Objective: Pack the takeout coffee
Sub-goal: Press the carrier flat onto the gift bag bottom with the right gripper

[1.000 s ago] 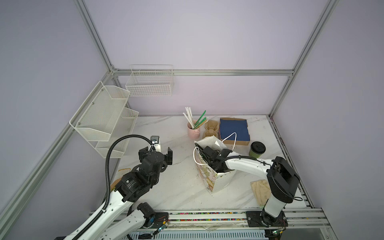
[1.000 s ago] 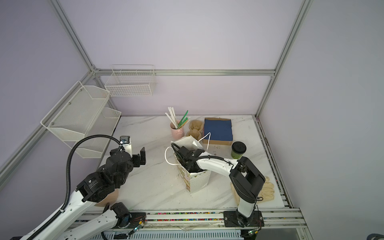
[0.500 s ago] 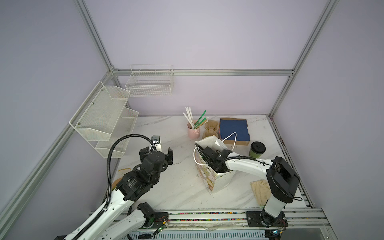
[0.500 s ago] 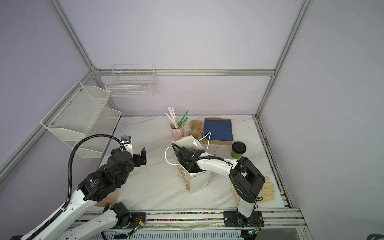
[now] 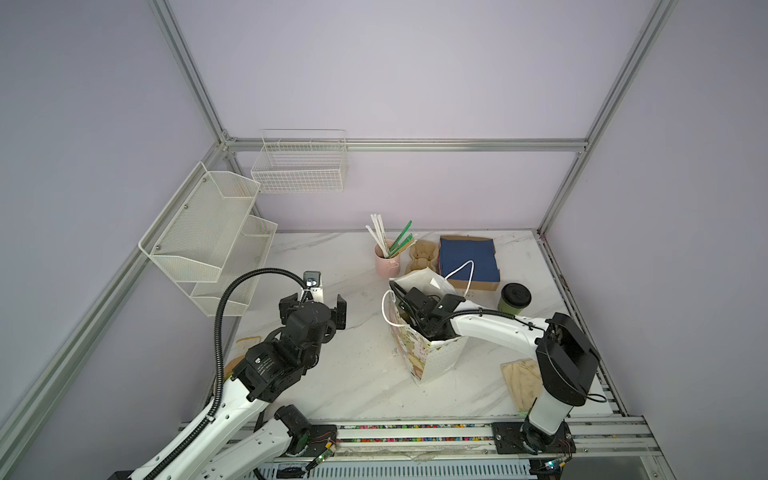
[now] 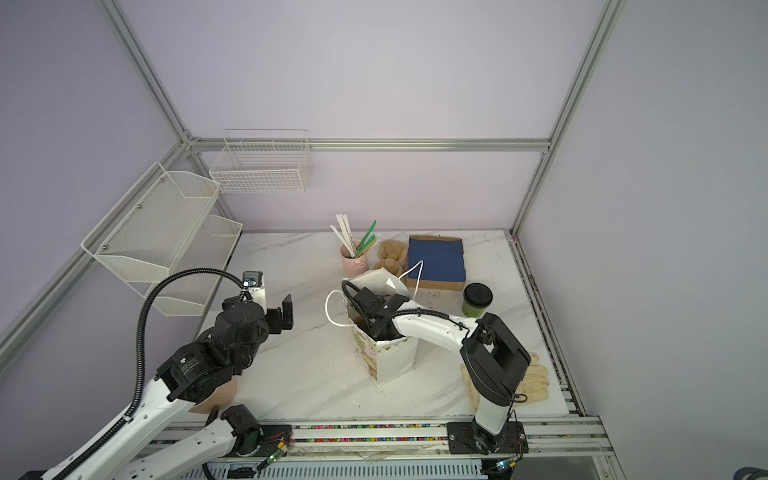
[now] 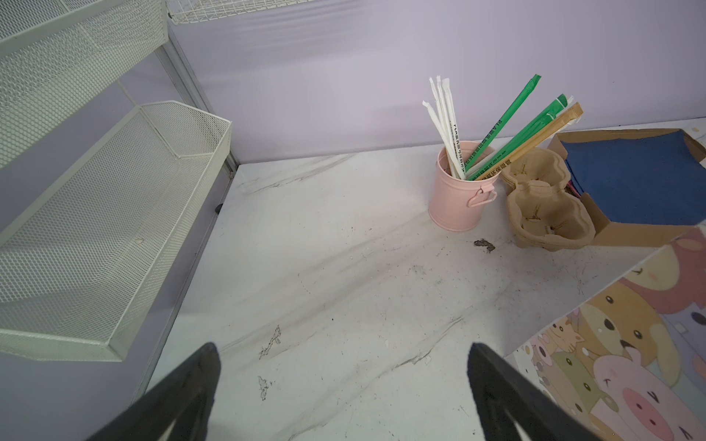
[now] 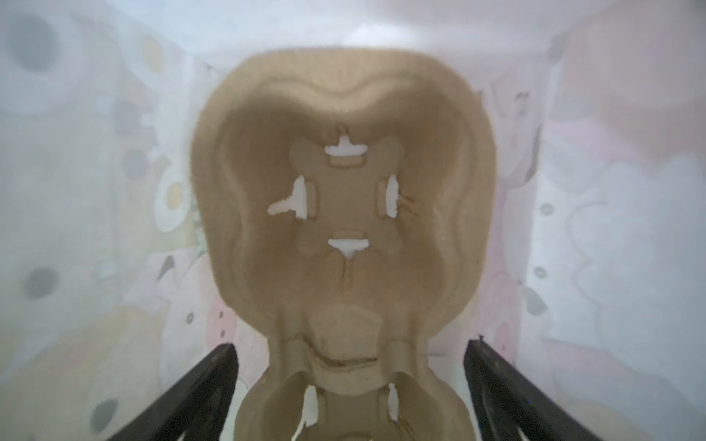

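Fingers (image 8: 202,385) of my right gripper (image 8: 351,345) stand wide apart and empty inside the bag (image 5: 440,357), above the tray (image 8: 439,229); the coffee cup (image 5: 514,300) stands upright on the table (image 5: 353,374) just outside, on my right arm's side; my left gripper (image 7: 342,345), open too, is farther off.

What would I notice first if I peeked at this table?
The right gripper is down inside a paper bag covered in cartoon animals, jaws open above a tan pulp tray lying inside. Beside the bag, the green takeout coffee stands upright with its black lid on, not packed yet.
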Robot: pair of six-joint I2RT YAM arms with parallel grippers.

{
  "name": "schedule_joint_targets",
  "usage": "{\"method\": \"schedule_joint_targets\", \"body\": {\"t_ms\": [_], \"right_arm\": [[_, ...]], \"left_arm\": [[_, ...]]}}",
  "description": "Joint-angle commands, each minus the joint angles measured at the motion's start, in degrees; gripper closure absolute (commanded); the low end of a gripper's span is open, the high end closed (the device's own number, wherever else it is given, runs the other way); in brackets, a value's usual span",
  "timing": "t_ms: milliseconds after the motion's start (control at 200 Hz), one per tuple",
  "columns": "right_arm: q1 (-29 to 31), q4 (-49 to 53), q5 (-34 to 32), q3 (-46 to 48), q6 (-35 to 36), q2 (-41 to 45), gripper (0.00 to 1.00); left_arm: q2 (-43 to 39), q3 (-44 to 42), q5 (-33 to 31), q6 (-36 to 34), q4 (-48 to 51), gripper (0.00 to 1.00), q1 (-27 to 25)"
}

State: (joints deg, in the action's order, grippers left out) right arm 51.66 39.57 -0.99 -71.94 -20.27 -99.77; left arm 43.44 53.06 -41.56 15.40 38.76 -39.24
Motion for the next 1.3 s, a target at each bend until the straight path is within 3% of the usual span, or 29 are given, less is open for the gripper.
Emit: {"method": "schedule_joint_targets", "body": {"t_ms": [0, 1295], "right_arm": [[-0.6, 2.6, -2.3, -2.7, -0.1, 0.7, 0.03], [-2.9, 8.7, -8.4, -22.4, 1.0, -4.9, 0.03]], "left_arm": [[-0.2, -0.2, 0.2, -0.7, -0.6, 0.00, 0.4], [-0.5, -0.2, 0.7, -0.7, -0.5, 0.00, 0.5]]}}
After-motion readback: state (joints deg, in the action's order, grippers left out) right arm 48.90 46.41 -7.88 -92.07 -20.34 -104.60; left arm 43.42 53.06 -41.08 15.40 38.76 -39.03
